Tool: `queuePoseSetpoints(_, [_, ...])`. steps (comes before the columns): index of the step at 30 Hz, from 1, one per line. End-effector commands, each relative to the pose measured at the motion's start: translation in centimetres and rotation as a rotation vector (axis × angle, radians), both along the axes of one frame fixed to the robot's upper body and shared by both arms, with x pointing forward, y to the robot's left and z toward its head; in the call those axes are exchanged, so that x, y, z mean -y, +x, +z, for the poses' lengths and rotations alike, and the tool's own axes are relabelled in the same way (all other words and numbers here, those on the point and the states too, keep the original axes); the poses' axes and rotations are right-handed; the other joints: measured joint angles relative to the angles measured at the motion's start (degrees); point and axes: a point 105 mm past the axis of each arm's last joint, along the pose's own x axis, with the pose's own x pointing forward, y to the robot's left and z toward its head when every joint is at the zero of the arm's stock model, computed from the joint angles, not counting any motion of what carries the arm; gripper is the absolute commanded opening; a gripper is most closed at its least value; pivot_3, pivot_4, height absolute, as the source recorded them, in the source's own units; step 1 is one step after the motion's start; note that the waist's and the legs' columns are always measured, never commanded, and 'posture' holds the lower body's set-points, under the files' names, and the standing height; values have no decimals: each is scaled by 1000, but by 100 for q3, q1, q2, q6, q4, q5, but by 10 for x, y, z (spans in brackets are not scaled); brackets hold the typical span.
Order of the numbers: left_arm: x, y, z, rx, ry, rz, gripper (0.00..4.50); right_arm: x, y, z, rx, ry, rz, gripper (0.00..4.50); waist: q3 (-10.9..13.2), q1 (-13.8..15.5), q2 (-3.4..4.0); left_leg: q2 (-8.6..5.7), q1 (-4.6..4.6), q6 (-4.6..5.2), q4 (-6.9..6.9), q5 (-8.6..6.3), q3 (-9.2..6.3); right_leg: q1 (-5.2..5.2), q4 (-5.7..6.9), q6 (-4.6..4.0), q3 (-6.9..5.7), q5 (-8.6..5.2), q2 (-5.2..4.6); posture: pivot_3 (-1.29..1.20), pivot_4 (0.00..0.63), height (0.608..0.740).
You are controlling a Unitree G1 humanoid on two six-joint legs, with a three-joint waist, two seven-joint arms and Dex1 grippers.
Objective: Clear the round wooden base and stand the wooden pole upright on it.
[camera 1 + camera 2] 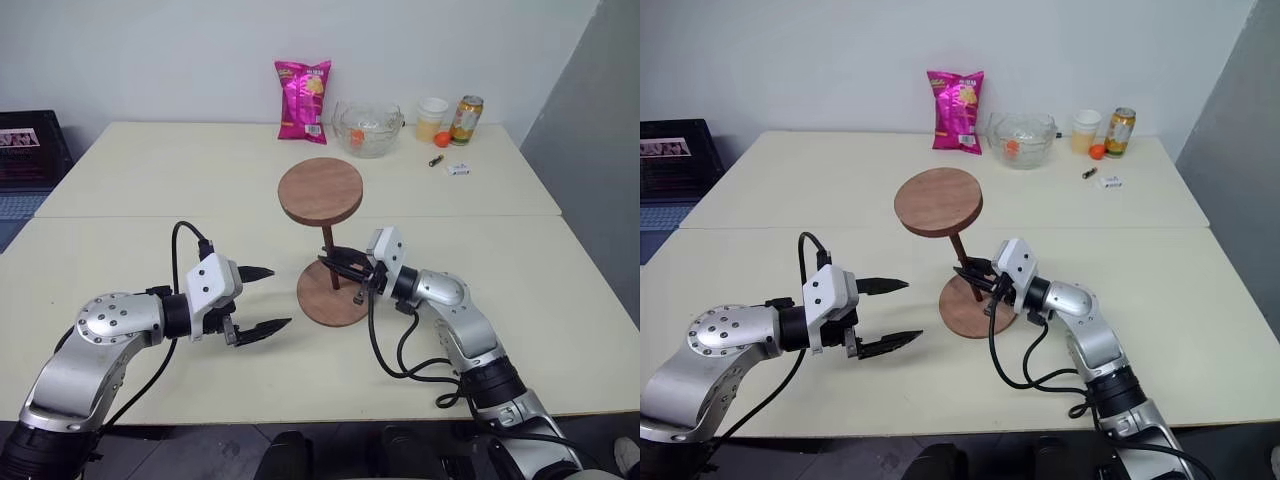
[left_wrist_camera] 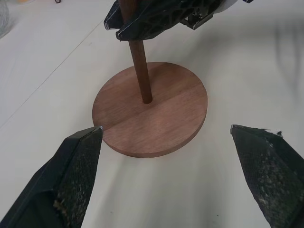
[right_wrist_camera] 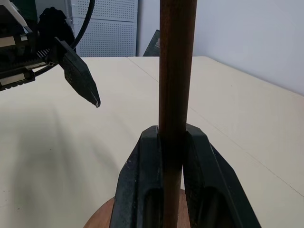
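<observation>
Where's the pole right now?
In the head views the pole stands mid-table, its lower end in the base's centre hole, gripped by the right tool, with the open left tool beside it.

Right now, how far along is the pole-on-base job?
Done: the round wooden base lies bare on the table, and the wooden pole stands in its centre hole, disc end up.
In hand: the right gripper, jaws shut on the rod, holds it near upright. The left gripper waits beside, jaws open.
Left: release and check that it stands alone.
</observation>
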Motion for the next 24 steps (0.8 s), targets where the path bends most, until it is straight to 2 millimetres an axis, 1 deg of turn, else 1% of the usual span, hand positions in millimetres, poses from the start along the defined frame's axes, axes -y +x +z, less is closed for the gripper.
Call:
queuePoseSetpoints(1, [5,-1,11,43,-4,-20,4500,26,1,-79,-252,-211,-89,216,-4,1,0,0,1,0,0,0,0,0,0,0,0,0,0,0,150,740])
queuePoseSetpoints(7, [7,-1,12,41,-4,-22,4500,31,-1,-90,-289,-260,-93,216,-28,42,13,0,2,1,-2,0,0,1,-4,0,0,-1,0,0,150,740])
queuePoseSetpoints(14, [7,-1,11,31,1,-19,4500,31,0,-94,-339,-267,-104,216,-46,61,6,0,23,1,-7,-1,-3,1,-12,-1,-1,-8,-1,0,150,740])
queuePoseSetpoints(16, [8,0,11,30,2,-19,4500,31,0,-95,-344,-271,-106,216,-47,63,6,0,33,1,-10,-2,-4,5,-15,17,-1,-24,-1,0,150,740])
queuePoseSetpoints(24, [8,0,11,23,-1,-12,4500,44,4,-107,-404,-283,-169,216,-49,70,7,0,41,2,-12,-3,-4,13,-17,10,-1,-35,-4,0,150,740])
